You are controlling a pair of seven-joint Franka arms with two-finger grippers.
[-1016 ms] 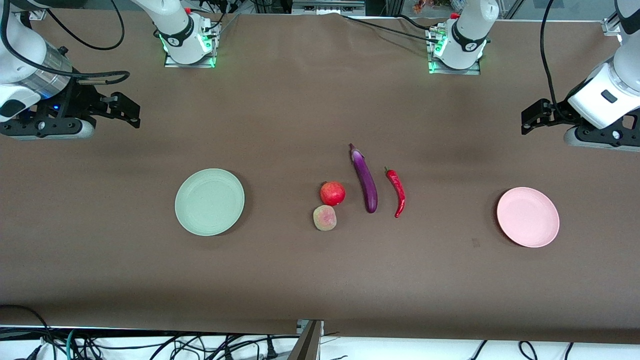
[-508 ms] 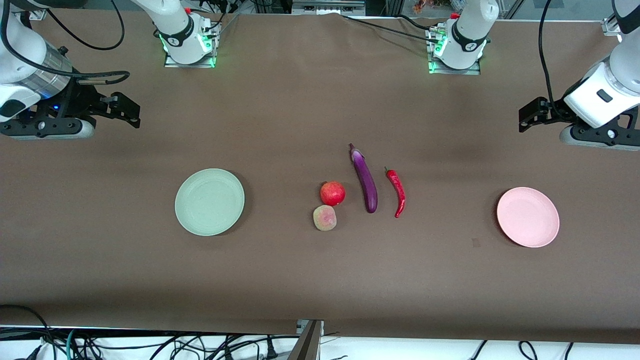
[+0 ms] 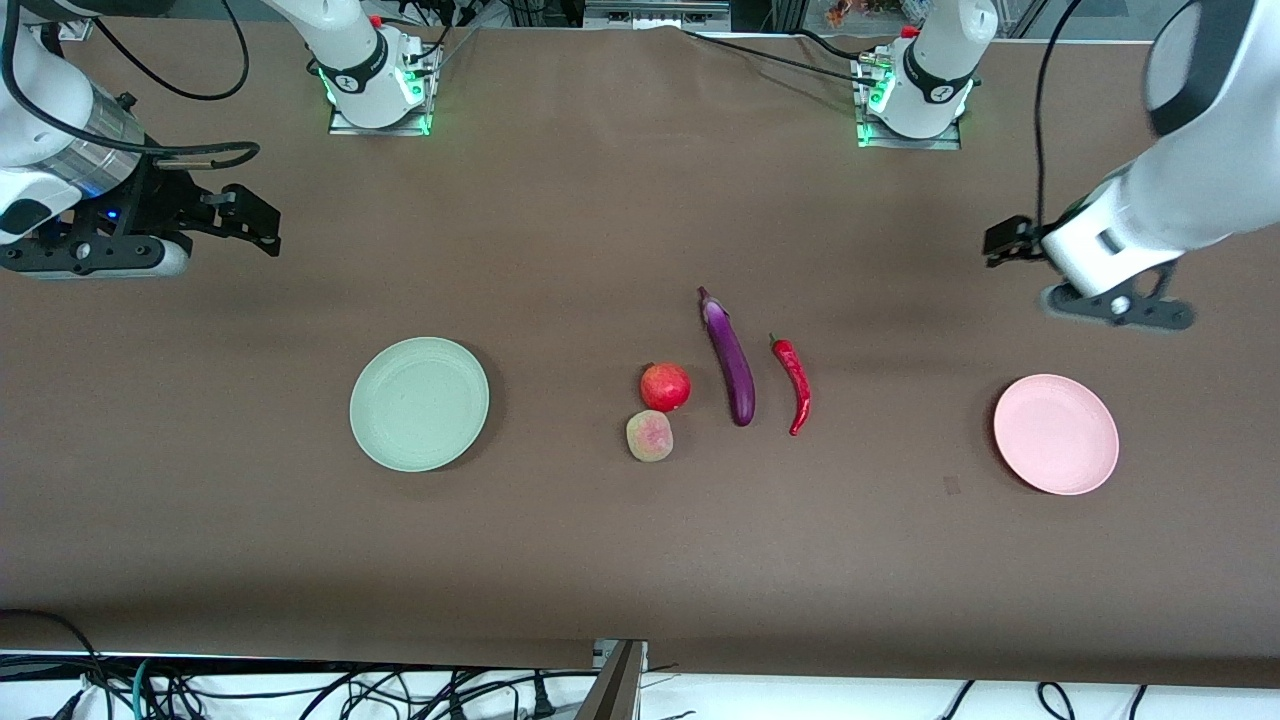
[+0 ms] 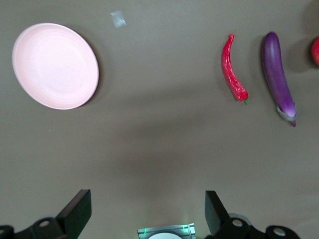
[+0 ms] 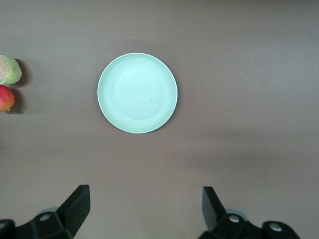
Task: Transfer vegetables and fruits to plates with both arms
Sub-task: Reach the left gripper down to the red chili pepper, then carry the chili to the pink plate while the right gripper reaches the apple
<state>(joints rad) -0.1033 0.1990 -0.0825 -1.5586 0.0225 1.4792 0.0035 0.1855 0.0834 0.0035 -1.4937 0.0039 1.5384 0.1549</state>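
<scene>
Centrally in the front view, the pomegranate [image 3: 665, 386], peach [image 3: 649, 436], eggplant [image 3: 729, 356] and chili [image 3: 793, 382] are lying together on the table [image 3: 600, 560], between the green plate [image 3: 419, 403] and the pink plate [image 3: 1055, 434]. Each plate is sitting bare. The right tool [image 3: 255, 218] is waiting over its end; the left tool [image 3: 1005, 240] is hanging over the table near the pink plate.

Seen from the left wrist, the left tool's fingers [image 4: 77, 211] are standing wide apart (nothing between them).

Seen from the right wrist, the right tool's fingers [image 5: 75, 206] are likewise spread and gripping nothing.
</scene>
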